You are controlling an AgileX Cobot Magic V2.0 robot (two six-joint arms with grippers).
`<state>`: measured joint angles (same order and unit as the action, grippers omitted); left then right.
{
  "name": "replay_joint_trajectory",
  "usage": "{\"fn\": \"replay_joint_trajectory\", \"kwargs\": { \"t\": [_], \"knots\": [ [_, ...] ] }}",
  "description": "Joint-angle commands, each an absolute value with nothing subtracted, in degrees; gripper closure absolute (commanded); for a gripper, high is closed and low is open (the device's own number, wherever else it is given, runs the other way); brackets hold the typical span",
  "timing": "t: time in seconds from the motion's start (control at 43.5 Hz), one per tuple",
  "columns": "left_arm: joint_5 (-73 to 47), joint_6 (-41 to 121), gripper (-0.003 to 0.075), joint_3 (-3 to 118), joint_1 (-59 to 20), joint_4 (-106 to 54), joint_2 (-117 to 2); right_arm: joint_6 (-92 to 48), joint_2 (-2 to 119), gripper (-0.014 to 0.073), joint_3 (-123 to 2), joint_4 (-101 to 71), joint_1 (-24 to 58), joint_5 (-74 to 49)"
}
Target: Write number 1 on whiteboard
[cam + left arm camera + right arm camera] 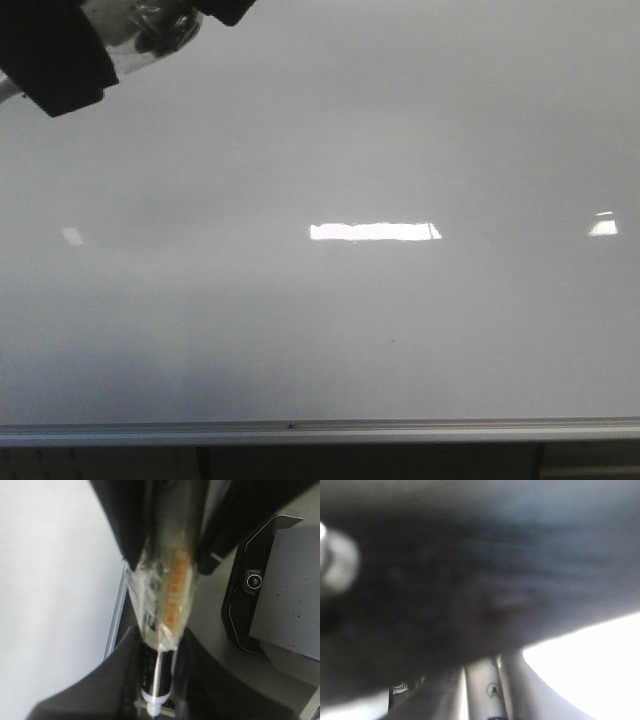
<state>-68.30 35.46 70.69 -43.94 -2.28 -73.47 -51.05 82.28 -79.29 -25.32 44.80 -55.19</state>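
Left tool (140, 30) above whiteboard's (350, 330) corner.

Before me the whiteboard (330, 320) fills nearly all I see, a glossy white-grey face with bright light patches on it. Its silver bottom rail (320, 431) runs along the near edge. I see no stroke on it.

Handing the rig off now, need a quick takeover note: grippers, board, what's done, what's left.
Left gripper: shut on the marker, which is wrapped in clear tape; in the front view it sits at the top-left corner, over the whiteboard.
Right gripper: its wrist view is blurred and dark, state cannot be told; its fingertip shows at the top edge of the front view.
Whiteboard: fills the front view, silver rail along the near edge, only light reflections.
Done: marker in hand.
Left: no number 1 stroke visible yet; write it.
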Motion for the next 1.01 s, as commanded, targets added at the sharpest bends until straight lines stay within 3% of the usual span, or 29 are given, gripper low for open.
{"fn": "replay_joint_trajectory", "kwargs": {
  "t": [0.0, 0.276, 0.368, 0.483, 0.574, 0.666, 0.988],
  "knots": [
    [-66.1, 34.5, 0.0741, 72.6, -44.3, -3.0, -72.3, -51.5, 80.5, 0.0495, -81.4, -27.3, 44.8, -53.2],
    [-66.0, 34.5, 0.0735, 72.6, -44.3, -3.0, -72.3, -51.4, 80.5, 0.0580, -81.4, -27.3, 44.8, -53.4],
    [-66.0, 34.5, 0.0684, 72.6, -44.3, -3.0, -72.3, -51.4, 80.5, 0.0610, -81.4, -27.3, 44.8, -53.4],
    [-66.0, 34.5, 0.0519, 72.6, -44.3, -3.0, -72.2, -51.4, 80.5, 0.0651, -81.4, -27.3, 44.7, -53.4],
    [-66.3, 34.2, 0.0342, 72.6, -44.3, -2.9, -71.9, -51.3, 80.5, 0.0656, -81.4, -27.3, 44.7, -53.5],
    [-67.7, 33.8, 0.0229, 72.6, -44.2, -2.5, -71.4, -51.0, 80.3, 0.0656, -81.4, -26.8, 44.1, -54.0],
    [-67.9, 29.8, 0.0227, 72.4, -34.1, -4.8, -64.3, -44.8, 76.2, 0.0653, -81.4, -26.2, 33.8, -63.7]
  ]
}}
